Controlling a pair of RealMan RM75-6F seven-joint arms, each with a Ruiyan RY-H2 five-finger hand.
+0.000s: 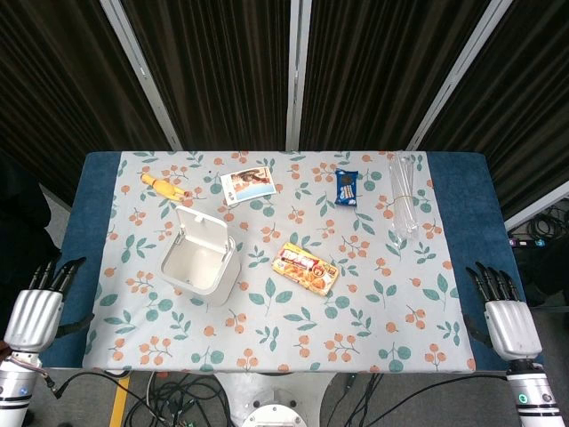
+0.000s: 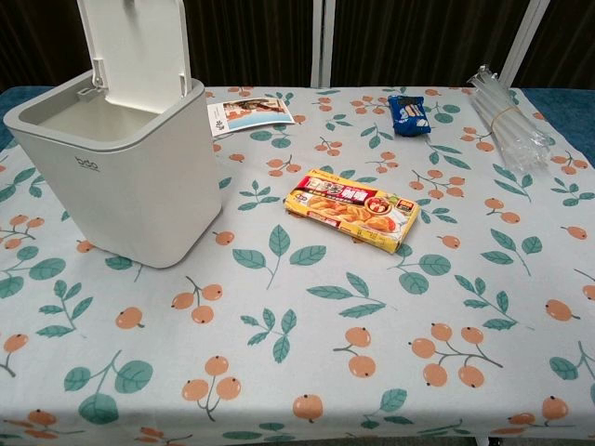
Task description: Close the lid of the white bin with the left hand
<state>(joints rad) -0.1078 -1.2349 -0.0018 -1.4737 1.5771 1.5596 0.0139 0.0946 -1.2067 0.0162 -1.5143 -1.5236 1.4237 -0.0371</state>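
Observation:
The white bin (image 1: 201, 264) stands on the left half of the table, its lid (image 1: 203, 228) raised upright at the far side. In the chest view the bin (image 2: 121, 177) fills the upper left and its lid (image 2: 139, 46) stands open above an empty inside. My left hand (image 1: 36, 311) hangs off the table's near left corner, fingers apart and holding nothing, well short of the bin. My right hand (image 1: 505, 316) rests off the near right corner, likewise open. Neither hand shows in the chest view.
A yellow snack box (image 1: 306, 268) lies right of the bin. A photo card (image 1: 246, 187), a blue packet (image 1: 347, 189), a clear plastic bundle (image 1: 404, 197) and an orange toy (image 1: 164, 186) lie along the far side. Cables hang below the front edge.

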